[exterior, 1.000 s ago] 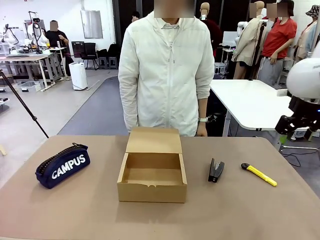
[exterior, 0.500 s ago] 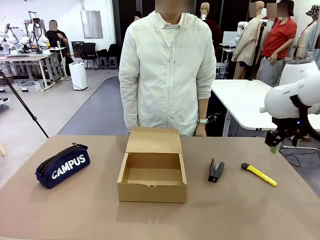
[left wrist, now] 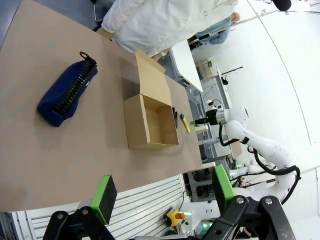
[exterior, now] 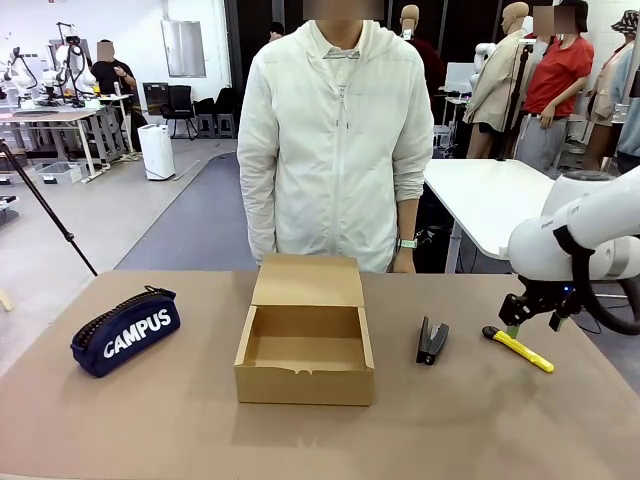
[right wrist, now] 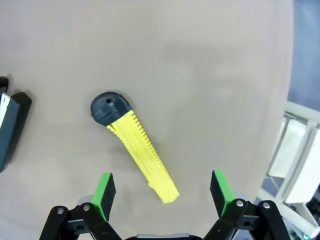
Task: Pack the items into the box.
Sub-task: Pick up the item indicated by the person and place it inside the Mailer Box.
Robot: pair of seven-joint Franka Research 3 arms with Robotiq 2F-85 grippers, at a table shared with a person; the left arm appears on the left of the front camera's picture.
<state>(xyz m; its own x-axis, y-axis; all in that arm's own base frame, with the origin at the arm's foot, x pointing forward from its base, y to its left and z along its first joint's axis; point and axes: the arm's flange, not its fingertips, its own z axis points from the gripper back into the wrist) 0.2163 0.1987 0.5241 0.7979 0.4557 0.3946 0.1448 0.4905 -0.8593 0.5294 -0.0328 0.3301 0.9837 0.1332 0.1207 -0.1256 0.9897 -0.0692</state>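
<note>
The brown cardboard box (exterior: 305, 353) stands open at the table's middle, its lid flap (exterior: 308, 281) tilted back toward the person. A navy CAMPUS pencil case (exterior: 127, 331) lies at the left, also the pencil case (left wrist: 67, 93) in the left wrist view, beside the box (left wrist: 150, 121). Right of the box lie a black stapler (exterior: 431, 340) and a yellow-and-black utility knife (exterior: 518, 348). My right gripper (exterior: 537, 315) hangs open just above the knife; its wrist view looks straight down on the knife (right wrist: 136, 152) between its green pads (right wrist: 105, 191), the stapler (right wrist: 9, 127) at the left edge. My left gripper (left wrist: 162, 193) is open, high above the table.
A person in a white jacket (exterior: 335, 140) stands at the far edge behind the box, hands down. The table's right edge (right wrist: 289, 75) runs close beside the knife. Brown tabletop (exterior: 150, 420) lies bare in front of the box and pencil case.
My right arm has swung down and leftward from the far right, bringing its gripper over the utility knife. Nothing on the table has moved.
</note>
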